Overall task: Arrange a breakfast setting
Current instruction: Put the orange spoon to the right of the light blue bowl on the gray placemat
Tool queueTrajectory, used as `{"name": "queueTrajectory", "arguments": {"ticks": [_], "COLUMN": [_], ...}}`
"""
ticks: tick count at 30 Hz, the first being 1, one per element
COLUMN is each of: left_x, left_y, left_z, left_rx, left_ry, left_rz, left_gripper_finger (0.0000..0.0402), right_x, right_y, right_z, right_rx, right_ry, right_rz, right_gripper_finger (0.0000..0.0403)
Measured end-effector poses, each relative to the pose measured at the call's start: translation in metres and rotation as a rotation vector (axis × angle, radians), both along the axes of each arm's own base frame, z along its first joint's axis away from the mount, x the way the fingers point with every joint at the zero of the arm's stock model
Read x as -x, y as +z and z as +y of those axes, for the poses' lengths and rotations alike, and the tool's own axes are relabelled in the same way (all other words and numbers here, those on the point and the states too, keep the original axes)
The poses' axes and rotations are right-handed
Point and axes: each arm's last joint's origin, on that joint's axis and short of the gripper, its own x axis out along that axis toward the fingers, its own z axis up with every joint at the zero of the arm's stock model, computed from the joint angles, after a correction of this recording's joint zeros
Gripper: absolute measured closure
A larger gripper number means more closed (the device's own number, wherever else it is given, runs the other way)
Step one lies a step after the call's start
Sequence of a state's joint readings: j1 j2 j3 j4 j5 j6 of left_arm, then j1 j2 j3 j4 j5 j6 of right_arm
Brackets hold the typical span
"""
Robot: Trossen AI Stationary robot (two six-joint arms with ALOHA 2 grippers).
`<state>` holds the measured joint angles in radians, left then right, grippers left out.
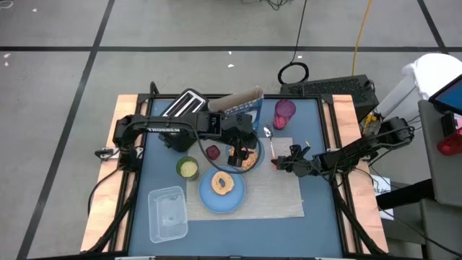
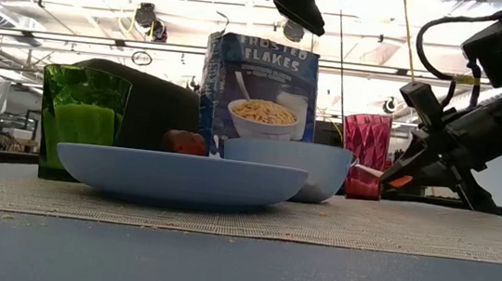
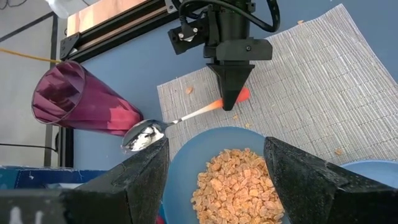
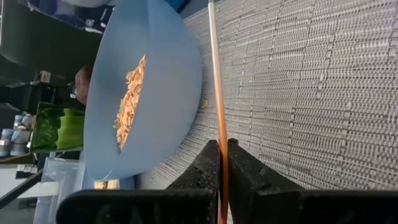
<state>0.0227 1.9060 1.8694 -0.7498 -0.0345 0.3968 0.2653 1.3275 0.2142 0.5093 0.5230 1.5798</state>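
Note:
A blue bowl (image 1: pixel 247 160) of cereal stands on the beige placemat (image 1: pixel 278 195), beside a light-blue plate (image 1: pixel 221 198) that holds a round bread. The blue cereal box (image 1: pixel 242 108) and the purple cup (image 1: pixel 284 112) stand behind them. A dark-red fruit (image 1: pixel 213 152) lies left of the bowl. My left gripper (image 3: pixel 216 146) hovers open above the bowl and touches nothing. My right gripper (image 1: pixel 276 162) is shut on the orange-handled spoon (image 3: pixel 180 118), right of the bowl. My right gripper pinches the spoon's orange handle (image 3: pixel 214 104) between its two fingers, near the handle's free end. The fingers (image 4: pixel 239 165) slant down from the table's right side and lie across the handle. The spoon lies low and about level, its metal bowl (image 3: pixel 143 134) next to the purple cup.
A green cup (image 1: pixel 188 167) stands left of the plate. A clear plastic container (image 1: pixel 167 213) sits at the near left and a toaster (image 1: pixel 184 105) at the far left. Crumbs lie on the placemat. Bare mat shows near the table's front right.

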Motion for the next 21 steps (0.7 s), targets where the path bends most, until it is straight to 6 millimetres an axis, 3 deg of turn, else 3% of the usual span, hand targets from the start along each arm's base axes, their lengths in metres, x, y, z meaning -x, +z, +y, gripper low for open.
{"name": "queueTrajectory", "arguments": {"ticks": [21], "left_x": [-0.0015], "left_y": [0.0013], "left_z": [0.0], "left_rx": [0.001], "left_ry": [0.001], "left_rz": [-0.02], "left_gripper_finger": [0.0133], "right_x": [0.0007], "right_y": [-0.001], "right_z": [-0.0003], "right_rx": [0.005], "right_ry": [-0.007], "right_rz": [0.014], "right_gripper_finger": [0.0386]}}
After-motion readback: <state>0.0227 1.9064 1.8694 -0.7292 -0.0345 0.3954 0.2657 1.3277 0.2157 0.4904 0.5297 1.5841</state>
